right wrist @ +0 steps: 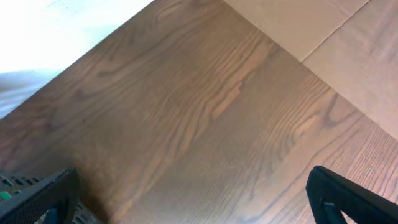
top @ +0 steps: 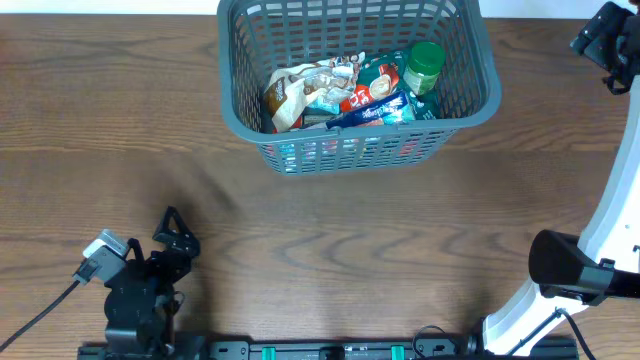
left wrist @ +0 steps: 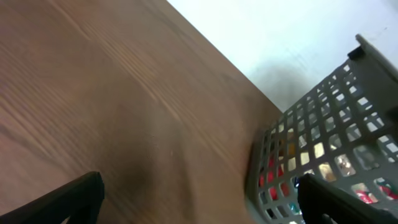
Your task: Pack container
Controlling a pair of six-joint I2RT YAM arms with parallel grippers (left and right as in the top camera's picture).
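1. The overhead camera looks straight down from well above. It takes in the counter from near edge to far edge, with the container at the middle of the far edge.
2. The left wrist camera sits low and close to the wood, facing along it toward the far edge. Its own jaws frame the lower corners, and the container's lattice wall fills the right.
3. The right wrist camera looks down from higher up on bare wood at a counter edge, with its jaws in the lower corners.
4. All three views share the container, though the right wrist view catches only its corner at lower left.
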